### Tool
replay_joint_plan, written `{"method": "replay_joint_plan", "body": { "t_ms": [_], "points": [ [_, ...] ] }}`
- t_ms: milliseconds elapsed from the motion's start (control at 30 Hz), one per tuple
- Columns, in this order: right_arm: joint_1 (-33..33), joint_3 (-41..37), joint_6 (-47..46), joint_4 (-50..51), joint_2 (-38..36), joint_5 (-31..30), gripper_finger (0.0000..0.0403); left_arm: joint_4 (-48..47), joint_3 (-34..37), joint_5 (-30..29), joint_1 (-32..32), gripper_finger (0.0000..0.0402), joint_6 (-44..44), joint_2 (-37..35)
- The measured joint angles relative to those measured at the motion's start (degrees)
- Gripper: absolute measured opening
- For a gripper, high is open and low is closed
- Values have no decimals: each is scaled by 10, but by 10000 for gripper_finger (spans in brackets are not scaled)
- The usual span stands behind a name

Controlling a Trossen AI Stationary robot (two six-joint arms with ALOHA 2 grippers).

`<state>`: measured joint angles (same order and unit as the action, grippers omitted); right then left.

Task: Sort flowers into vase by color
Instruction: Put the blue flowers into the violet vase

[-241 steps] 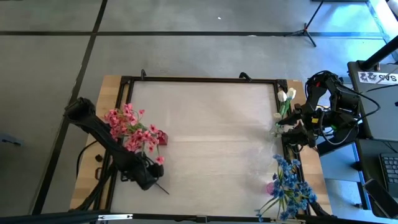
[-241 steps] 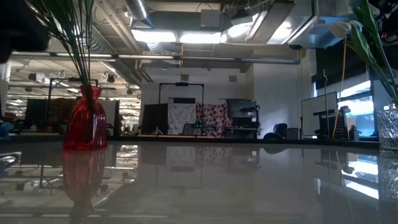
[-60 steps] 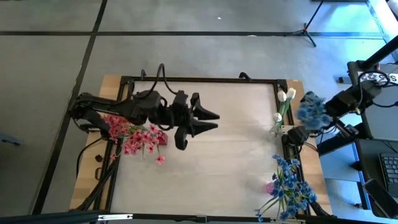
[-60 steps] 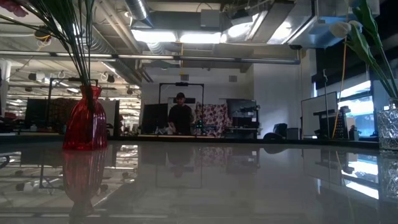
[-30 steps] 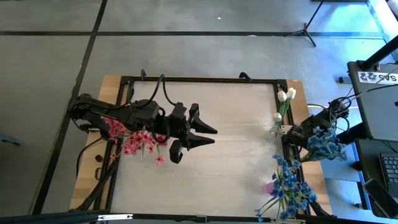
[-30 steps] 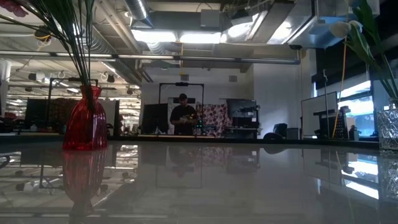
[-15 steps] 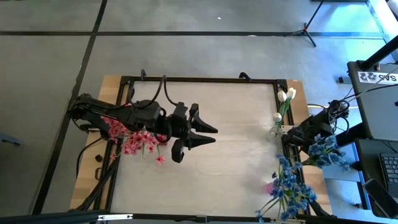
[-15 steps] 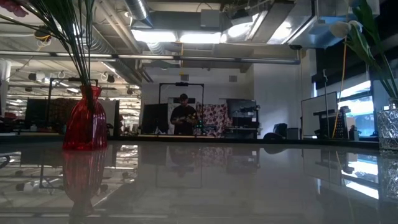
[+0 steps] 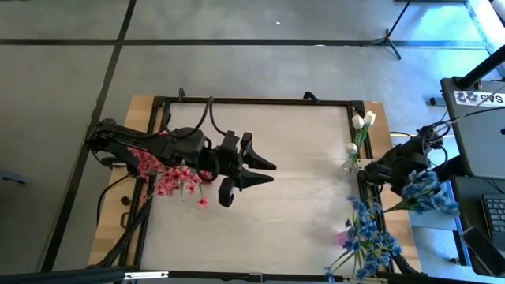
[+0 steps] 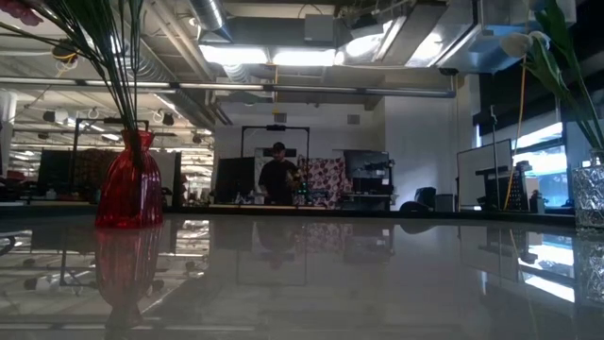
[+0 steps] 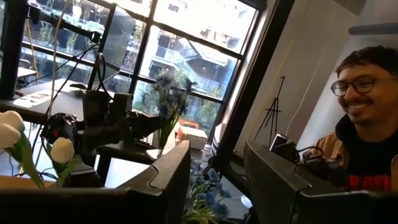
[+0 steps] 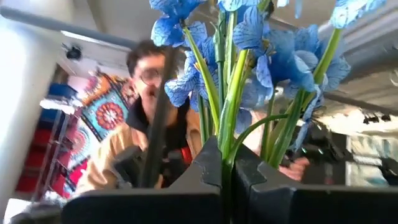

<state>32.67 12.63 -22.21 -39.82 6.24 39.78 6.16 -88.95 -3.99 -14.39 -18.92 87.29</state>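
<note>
My right gripper point(image 9: 404, 178) is off the table's right edge, shut on a blue flower sprig point(image 9: 428, 192). More blue flowers point(image 9: 367, 237) stand bunched at the near right corner. White tulip buds point(image 9: 364, 121) stand in a clear vase point(image 9: 351, 162) at the right edge. Pink flowers point(image 9: 175, 177) sit with their stems in a red vase point(image 10: 127, 184) at the left. My left gripper point(image 9: 264, 171) is above the table's middle, open, pointing toward the right side with nothing between its fingers point(image 11: 168, 180). My right gripper pinches the sprig's green stems point(image 12: 227, 140), several together, between its two fingers point(image 12: 205, 165). The blue blooms point(image 12: 261, 43) stand beyond the fingertips. The sprig is lifted clear, out past the table's right edge.
A black frame point(image 9: 252, 101) runs around the white tabletop. A person point(image 11: 364, 118) sits beyond the right side, near cables and a desk point(image 9: 473, 102). Another person point(image 10: 277, 175) stands far back in the room. The tabletop between the two arms is bare.
My right gripper has turned with the blue sprig, and its blooms have swung farther toward the right and near side, away from the table's edge. The gripper has closed on the stems. My left arm has risen and moved sideways.
</note>
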Motion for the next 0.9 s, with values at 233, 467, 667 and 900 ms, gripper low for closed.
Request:
{"method": "replay_joint_plan", "body": {
  "t_ms": [233,467,667,900],
  "points": [
    [1,-12,63,-18,37,-21,0,-8,0,0,0,146,0,0],
    [85,-11,84,-78,104,-41,0,-10,0,0,0,146,0,0],
    [200,-11,182,-71,141,-118,0,-13,0,0,0,146,0,0],
    [285,-11,242,-29,145,-229,0,-17,0,0,0,146,0,0]
  ]
}}
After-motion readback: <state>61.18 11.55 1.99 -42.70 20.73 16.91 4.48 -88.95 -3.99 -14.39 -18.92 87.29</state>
